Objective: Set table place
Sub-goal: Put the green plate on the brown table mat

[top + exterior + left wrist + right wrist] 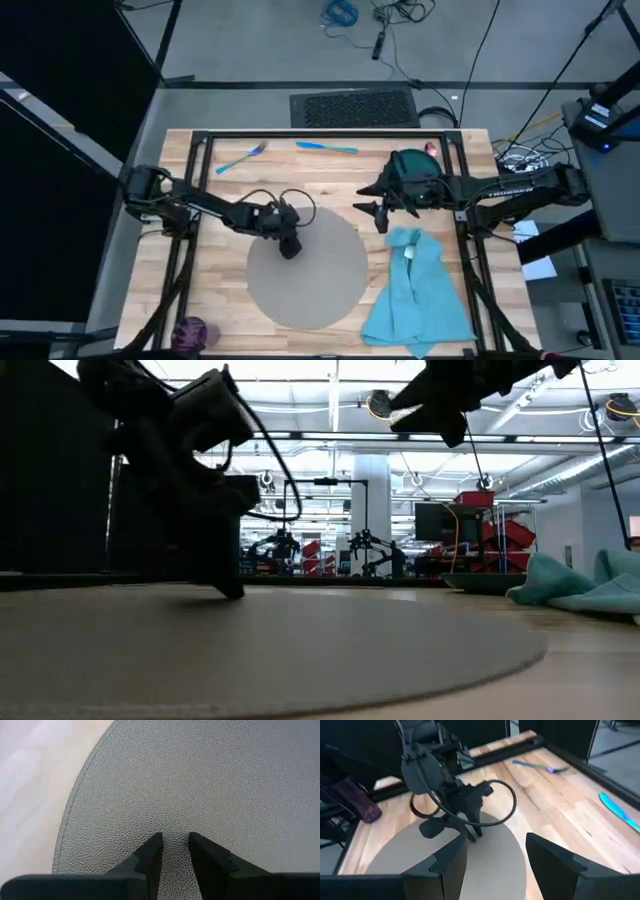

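We log the grey mat (305, 268) laid mid-bench under the left end effector (290, 247), fingers slightly apart, empty; right end effector (377, 214) open above; plate (415, 170), napkin (418, 290), cutlery (327, 147), cup (193, 332) still unplaced.

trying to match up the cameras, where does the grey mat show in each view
High: grey mat centre-bottom.
Low: fills the foreground.
Left wrist: fills most of the frame.
Right wrist: lower left.
Shared landmark: left gripper on the mat.
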You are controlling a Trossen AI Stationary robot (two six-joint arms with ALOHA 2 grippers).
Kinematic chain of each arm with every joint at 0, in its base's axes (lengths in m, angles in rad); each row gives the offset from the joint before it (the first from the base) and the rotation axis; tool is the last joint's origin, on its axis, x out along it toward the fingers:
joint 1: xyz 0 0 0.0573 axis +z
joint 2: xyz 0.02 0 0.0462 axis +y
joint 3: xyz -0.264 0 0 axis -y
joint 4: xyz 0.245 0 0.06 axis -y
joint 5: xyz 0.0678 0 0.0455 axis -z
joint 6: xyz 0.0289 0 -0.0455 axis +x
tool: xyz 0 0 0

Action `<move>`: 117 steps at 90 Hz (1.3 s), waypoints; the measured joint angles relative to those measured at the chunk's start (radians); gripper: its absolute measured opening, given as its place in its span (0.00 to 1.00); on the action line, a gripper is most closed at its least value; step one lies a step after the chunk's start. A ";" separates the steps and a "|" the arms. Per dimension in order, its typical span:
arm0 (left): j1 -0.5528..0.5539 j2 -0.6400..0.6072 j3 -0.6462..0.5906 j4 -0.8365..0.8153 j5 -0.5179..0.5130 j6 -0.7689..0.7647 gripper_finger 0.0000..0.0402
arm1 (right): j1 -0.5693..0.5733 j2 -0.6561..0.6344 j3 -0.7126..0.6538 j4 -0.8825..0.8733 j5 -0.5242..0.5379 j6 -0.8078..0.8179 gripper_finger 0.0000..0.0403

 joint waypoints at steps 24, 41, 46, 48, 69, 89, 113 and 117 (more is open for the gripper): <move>-0.003 0.047 0.042 0.042 0.016 0.030 0.21 | 0.000 -0.049 0.000 -0.080 0.002 0.053 0.46; -0.004 0.051 0.040 0.090 0.024 0.047 0.21 | 0.000 -0.101 0.000 -0.102 0.003 0.056 0.46; -0.004 0.052 0.040 0.103 0.025 0.047 0.21 | 0.000 -0.115 0.000 -0.110 0.004 0.056 0.46; -0.004 0.052 0.040 0.108 0.025 0.047 0.21 | 0.000 -0.120 0.000 -0.115 0.004 0.057 0.46; -0.003 0.110 0.043 0.232 0.074 0.059 0.21 | 0.000 -0.155 0.000 -0.149 0.004 0.067 0.46; -0.008 0.067 0.084 0.239 0.092 0.144 0.21 | 0.000 -0.160 0.000 -0.229 0.013 0.092 0.46; -0.002 -0.085 0.181 0.107 0.038 0.263 0.21 | -0.001 -0.160 0.000 -0.262 0.053 0.112 0.46; 0.006 -0.102 0.183 0.058 0.007 0.267 0.21 | -0.001 -0.160 0.000 -0.293 0.091 0.121 0.46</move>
